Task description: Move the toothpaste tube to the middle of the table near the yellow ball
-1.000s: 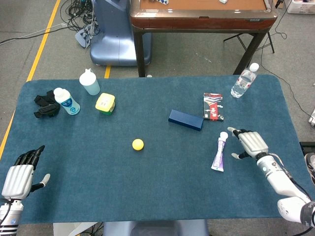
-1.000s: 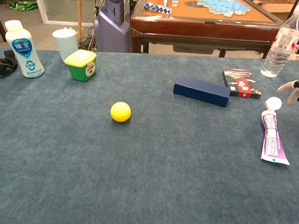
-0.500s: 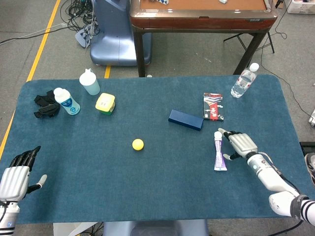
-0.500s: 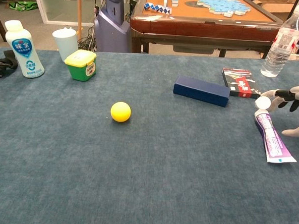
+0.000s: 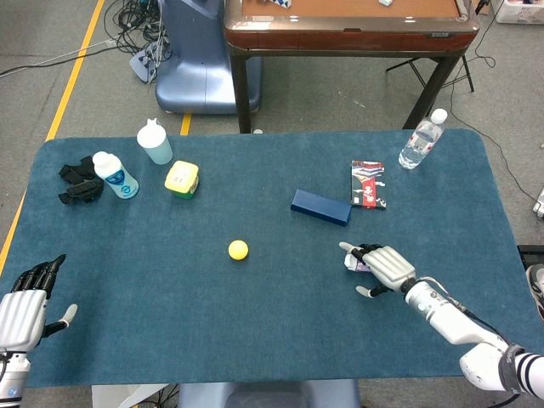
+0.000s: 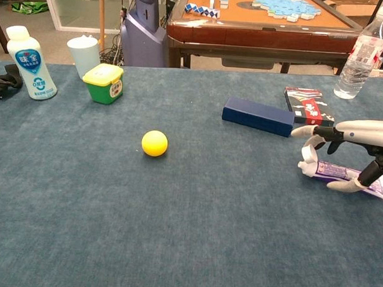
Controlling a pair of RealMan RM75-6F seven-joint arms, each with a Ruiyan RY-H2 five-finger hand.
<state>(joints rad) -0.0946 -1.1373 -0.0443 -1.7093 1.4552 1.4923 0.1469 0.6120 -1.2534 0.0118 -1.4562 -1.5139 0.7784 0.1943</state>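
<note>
The toothpaste tube (image 6: 346, 170) is purple and white and lies flat, crosswise, on the blue table at the right. My right hand (image 6: 360, 133) arches over it, with fingers curled past the white cap and the thumb (image 6: 345, 184) on the near side, so the tube lies under the open hand. From the head view the right hand (image 5: 387, 268) covers most of the tube (image 5: 355, 264). The yellow ball (image 5: 238, 249) (image 6: 154, 143) rests near the table's middle, well to the left of the tube. At the near left corner my left hand (image 5: 21, 310) holds nothing, its fingers spread.
A dark blue box (image 5: 320, 206) and a card pack (image 5: 367, 184) lie just beyond the right hand. A water bottle (image 5: 421, 140) stands at the far right. At the far left are a green tub (image 5: 182, 179), a white bottle (image 5: 115, 175), a cup (image 5: 155, 142) and a black object (image 5: 78, 180).
My right hand has come leftward onto the tube and is still open. The tube has swung from lengthwise to crosswise and shifted toward the ball. The left hand has hardly moved.
</note>
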